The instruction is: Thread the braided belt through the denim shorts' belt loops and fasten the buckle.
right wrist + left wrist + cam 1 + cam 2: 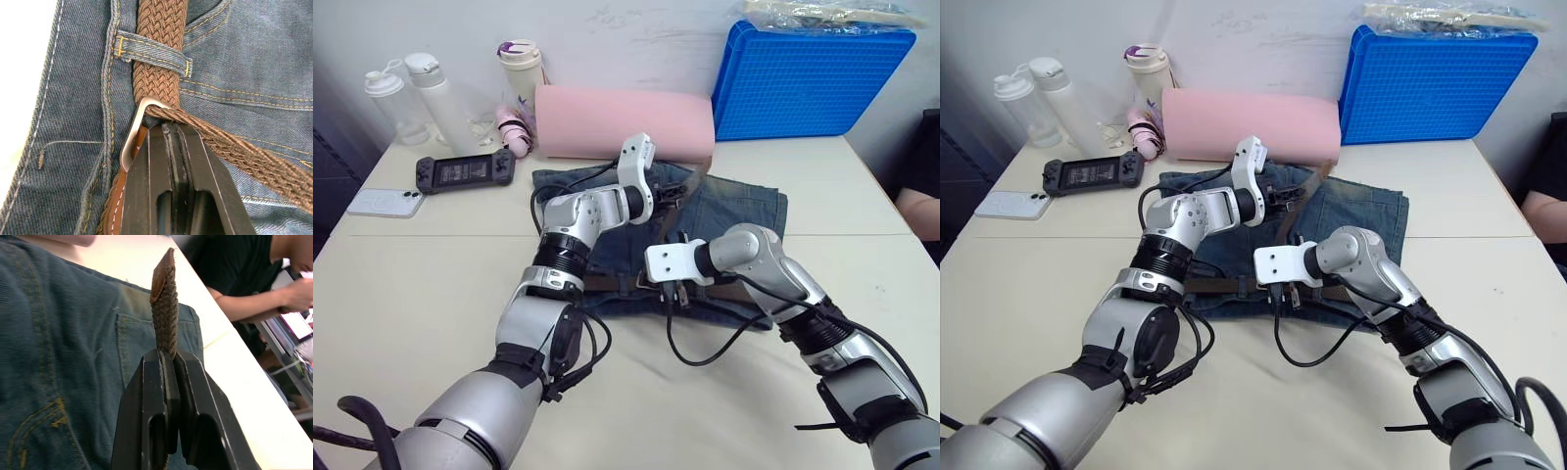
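left jaws clamp braided belt (165, 308) tip

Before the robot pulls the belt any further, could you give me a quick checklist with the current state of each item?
1. Left gripper shut on the braided belt near its tip: ok.
2. Right gripper shut at the buckle: ok; exactly what it pinches: cannot tell.
3. Strap passed through the buckle frame: ok.
4. Strap under the belt loop beside the buckle: ok.
5. Prong seated in the weave: cannot tell.
6. Denim shorts lying flat on the table: ok.
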Robot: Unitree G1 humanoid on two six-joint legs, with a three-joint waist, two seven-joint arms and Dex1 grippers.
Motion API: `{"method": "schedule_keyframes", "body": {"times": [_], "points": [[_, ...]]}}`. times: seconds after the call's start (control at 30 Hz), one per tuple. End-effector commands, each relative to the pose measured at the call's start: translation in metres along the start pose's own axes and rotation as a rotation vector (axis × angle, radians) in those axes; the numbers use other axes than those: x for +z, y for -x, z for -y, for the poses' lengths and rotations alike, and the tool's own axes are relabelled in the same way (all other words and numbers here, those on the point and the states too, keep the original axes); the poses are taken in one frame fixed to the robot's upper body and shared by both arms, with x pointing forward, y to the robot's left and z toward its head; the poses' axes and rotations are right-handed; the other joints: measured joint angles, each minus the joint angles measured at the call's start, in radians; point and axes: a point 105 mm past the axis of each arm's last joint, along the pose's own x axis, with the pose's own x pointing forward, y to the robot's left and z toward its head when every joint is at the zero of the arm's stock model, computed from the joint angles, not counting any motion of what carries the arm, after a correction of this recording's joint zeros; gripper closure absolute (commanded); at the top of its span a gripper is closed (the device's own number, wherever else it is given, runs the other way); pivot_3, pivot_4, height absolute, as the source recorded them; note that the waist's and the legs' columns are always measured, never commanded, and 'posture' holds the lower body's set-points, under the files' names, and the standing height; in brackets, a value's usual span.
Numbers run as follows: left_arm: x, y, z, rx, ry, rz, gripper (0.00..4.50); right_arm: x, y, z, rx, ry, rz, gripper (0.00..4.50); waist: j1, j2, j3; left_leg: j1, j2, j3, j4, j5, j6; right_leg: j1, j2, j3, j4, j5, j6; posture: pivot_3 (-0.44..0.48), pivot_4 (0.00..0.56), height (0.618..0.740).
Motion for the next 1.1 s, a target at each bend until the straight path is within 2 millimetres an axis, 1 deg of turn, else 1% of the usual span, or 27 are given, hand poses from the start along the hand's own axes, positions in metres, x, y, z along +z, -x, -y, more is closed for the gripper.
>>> {"method": "schedule_keyframes", "body": {"times": [0.03,0.13,0.27,0.3,0.37,0.47,0.6,0.8,0.9,0.97,1.07,1.1], "points": [[0.053,0.029,0.045,-0.181,-0.111,0.207,4.50,-0.045,-0.042,-0.093,0.346,-0.274,-0.088,4.47,-0.002,0.000,0.000,0.000,0.000,0.000,0.000,0.000,0.000,0.000,0.000,0.001,0.001,0.000,0.000,0.000,0.150,0.740],[0.036,0.060,0.034,-0.197,-0.195,0.182,4.50,-0.044,-0.035,-0.085,0.302,-0.383,-0.044,4.47,-0.005,0.001,0.000,0.001,0.000,-0.001,-0.002,0.000,0.000,-0.002,0.001,0.003,0.000,0.000,0.000,0.000,0.150,0.740],[0.013,0.092,0.017,-0.158,-0.266,0.128,4.50,-0.047,-0.026,-0.081,0.286,-0.479,-0.014,4.47,-0.001,0.001,0.000,0.008,0.000,-0.001,-0.013,0.000,0.000,0.000,0.001,0.006,-0.001,0.000,0.000,0.000,0.150,0.740],[0.008,0.097,0.014,-0.148,-0.273,0.115,4.50,-0.047,-0.024,-0.080,0.285,-0.493,-0.009,4.47,-0.001,0.001,0.000,0.010,0.000,-0.002,-0.015,0.000,0.000,0.001,0.001,0.007,-0.001,0.000,0.000,0.000,0.150,0.740],[0.000,0.102,0.011,-0.135,-0.282,0.093,4.50,-0.048,-0.022,-0.078,0.281,-0.508,-0.006,4.47,0.000,0.001,0.000,0.011,-0.001,-0.003,-0.016,-0.001,0.000,0.001,0.001,0.008,-0.001,0.000,-0.001,0.000,0.150,0.740],[-0.012,0.104,0.015,-0.149,-0.301,0.067,4.50,-0.047,-0.018,-0.074,0.278,-0.525,0.006,4.47,0.001,0.000,0.000,0.011,-0.003,-0.007,-0.016,-0.001,0.001,0.001,0.001,0.008,-0.002,0.000,-0.001,0.000,0.150,0.740],[-0.020,0.103,0.018,-0.149,-0.284,0.073,4.50,-0.043,-0.013,-0.063,0.259,-0.541,0.030,4.47,0.000,0.000,0.000,0.011,-0.007,-0.014,-0.017,-0.002,0.002,0.001,0.001,0.009,-0.005,0.000,-0.001,0.000,0.150,0.740],[-0.028,0.110,-0.003,-0.047,-0.297,0.096,4.50,-0.038,0.015,-0.039,0.228,-0.577,0.082,4.47,0.001,0.002,0.003,0.011,-0.008,-0.019,-0.019,-0.003,0.002,0.000,0.002,0.010,-0.010,0.000,-0.001,0.000,0.150,0.740],[-0.025,0.116,-0.006,-0.041,-0.301,0.151,4.50,-0.034,0.026,-0.031,0.228,-0.594,0.110,4.47,0.002,0.002,0.005,0.009,-0.009,-0.020,-0.018,-0.003,0.002,0.000,0.002,0.010,-0.011,0.000,-0.001,0.000,0.150,0.740],[-0.025,0.122,-0.007,-0.042,-0.344,0.178,4.50,-0.029,0.036,-0.024,0.220,-0.616,0.144,4.47,0.002,0.002,0.008,0.007,-0.009,-0.020,-0.017,-0.003,0.002,-0.001,0.001,0.010,-0.012,0.000,-0.001,0.000,0.150,0.740],[-0.026,0.128,-0.006,-0.056,-0.418,0.205,4.50,-0.020,0.053,-0.008,0.176,-0.669,0.219,4.47,-0.001,0.002,0.012,0.003,-0.009,-0.020,-0.016,-0.002,0.002,-0.005,0.001,0.010,-0.012,0.000,-0.001,0.000,0.150,0.740],[-0.027,0.128,-0.006,-0.059,-0.428,0.209,4.50,-0.018,0.058,-0.003,0.163,-0.683,0.239,4.47,-0.001,0.002,0.012,-0.001,-0.008,-0.020,-0.015,-0.002,0.002,-0.008,0.001,0.010,-0.011,0.000,-0.001,0.000,0.150,0.740]]}}
